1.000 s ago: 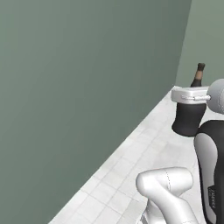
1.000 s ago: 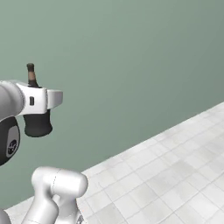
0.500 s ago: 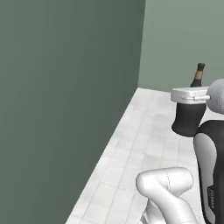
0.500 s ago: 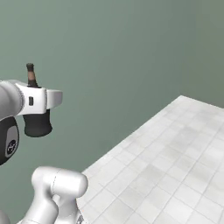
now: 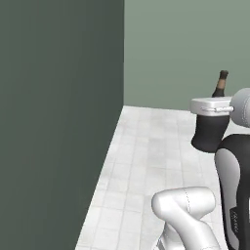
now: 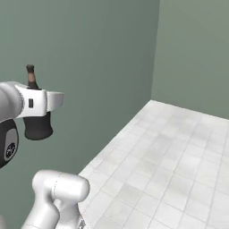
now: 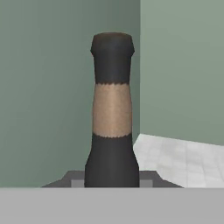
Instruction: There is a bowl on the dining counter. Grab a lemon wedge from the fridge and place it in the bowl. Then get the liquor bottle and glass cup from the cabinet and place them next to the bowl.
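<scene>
The liquor bottle [image 7: 112, 109] stands upright in my gripper [image 7: 112, 183], which is shut around its middle. Its dark cap and tan neck band fill the middle of the hand view. In the left base view the bottle neck [image 5: 220, 84] sticks up above the white hand, with the gripper [image 5: 217, 99] held high at the right edge. In the right base view the bottle neck [image 6: 31, 76] rises over the hand at the left, where the gripper [image 6: 34, 90] holds it.
Two grey-green walls [image 5: 58, 97] meet in a corner [image 6: 154, 49] ahead. A pale tiled floor [image 5: 146, 156] runs along them, also seen as the floor [image 6: 179, 156] to the right of the arm.
The whole picture has shifted as the base turns: a wall corner has come into view and the floor has swung across. The arm and the bottle keep their place in the views.
</scene>
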